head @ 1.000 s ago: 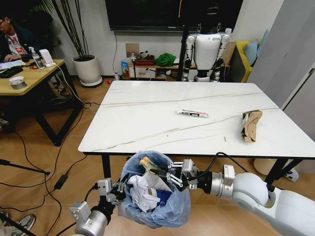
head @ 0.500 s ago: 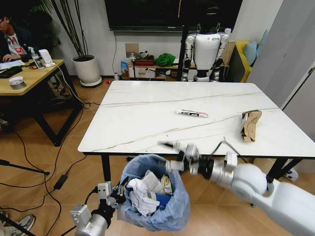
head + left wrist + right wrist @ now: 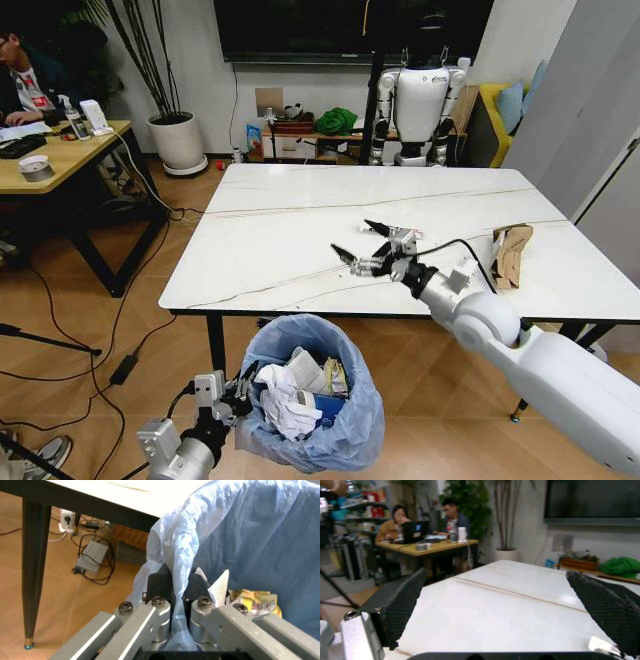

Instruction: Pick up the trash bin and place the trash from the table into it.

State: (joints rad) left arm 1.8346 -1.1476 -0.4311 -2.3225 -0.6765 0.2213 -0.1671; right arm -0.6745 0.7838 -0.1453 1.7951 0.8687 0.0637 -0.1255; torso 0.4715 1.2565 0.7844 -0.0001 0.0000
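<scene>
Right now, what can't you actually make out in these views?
- White wrapper on the table: head view, right pincer, open above the table, covers part of it; print too small.
- Trash bin: bottom cut off by the head view's edge.
- Left pincer: shut on the bin's blue bag; rim underneath hidden.

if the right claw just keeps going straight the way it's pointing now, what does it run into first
Probably nothing on the table. The open right claw points leftward over bare marble; the white wrapper lies beside or under it, not ahead. Depth is unclear beyond the far-left edge.
</scene>
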